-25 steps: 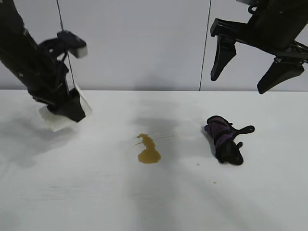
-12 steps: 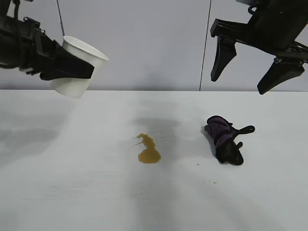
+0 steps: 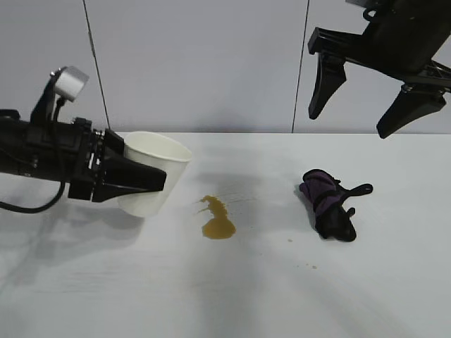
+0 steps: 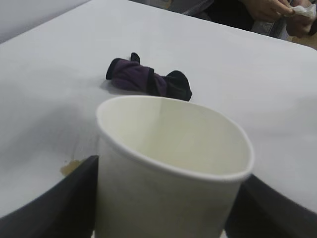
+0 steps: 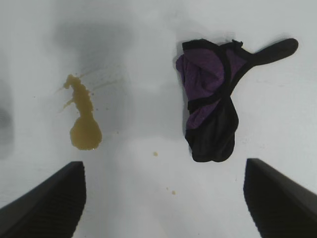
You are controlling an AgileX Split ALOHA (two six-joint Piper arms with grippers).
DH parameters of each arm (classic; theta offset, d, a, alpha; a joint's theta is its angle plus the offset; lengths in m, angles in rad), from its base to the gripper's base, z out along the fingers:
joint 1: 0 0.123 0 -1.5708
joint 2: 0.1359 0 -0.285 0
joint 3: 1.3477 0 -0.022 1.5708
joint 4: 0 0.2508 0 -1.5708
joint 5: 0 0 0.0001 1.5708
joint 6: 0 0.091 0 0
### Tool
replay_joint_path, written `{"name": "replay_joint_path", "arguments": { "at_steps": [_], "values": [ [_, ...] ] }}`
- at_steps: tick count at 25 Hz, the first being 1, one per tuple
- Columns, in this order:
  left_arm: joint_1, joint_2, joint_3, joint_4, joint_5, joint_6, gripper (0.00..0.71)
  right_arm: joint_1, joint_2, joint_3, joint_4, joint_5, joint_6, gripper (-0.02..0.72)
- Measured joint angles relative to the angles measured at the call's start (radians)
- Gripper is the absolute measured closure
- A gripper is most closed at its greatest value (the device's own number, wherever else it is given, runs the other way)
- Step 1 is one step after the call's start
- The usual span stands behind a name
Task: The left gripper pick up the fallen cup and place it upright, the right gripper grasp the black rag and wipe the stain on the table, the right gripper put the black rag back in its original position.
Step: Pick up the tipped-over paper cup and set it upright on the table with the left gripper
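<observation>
My left gripper (image 3: 144, 184) is shut on the white paper cup (image 3: 156, 165) and holds it nearly upright, low over the table (image 3: 106, 282) left of the stain. In the left wrist view the cup (image 4: 168, 188) sits between the two black fingers (image 4: 59, 203). The amber stain (image 3: 217, 220) lies mid-table; it also shows in the right wrist view (image 5: 84, 126). The black rag (image 3: 329, 204) with purple folds lies to the stain's right, and in the right wrist view (image 5: 210, 111). My right gripper (image 3: 359, 95) hangs open high above the rag.
A few tiny amber droplets (image 5: 155, 153) lie between the stain and the rag. A grey panelled wall (image 3: 211, 63) stands behind the table. A person's hands (image 4: 277, 10) show beyond the far table edge in the left wrist view.
My left gripper carried the cup from the far left, up, then down and rightward toward the stain, turning it mouth-up. The right gripper, rag and stain have not moved.
</observation>
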Motion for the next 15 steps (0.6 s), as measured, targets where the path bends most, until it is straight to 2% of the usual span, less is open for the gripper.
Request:
{"name": "replay_joint_path", "arguments": {
  "at_steps": [4,10,15],
  "values": [
    [0.004,0.061,-0.015,-0.001,0.000,0.020,0.253,0.000,0.000,0.000,0.000,0.000,0.000,0.102],
    [0.005,0.069,-0.016,-0.002,0.000,0.048,0.253,0.000,0.000,0.000,0.000,0.000,-0.003,0.102],
    [0.035,0.069,-0.016,-0.002,0.001,0.039,0.253,0.000,0.000,0.000,0.000,0.015,-0.003,0.102]
  ]
}}
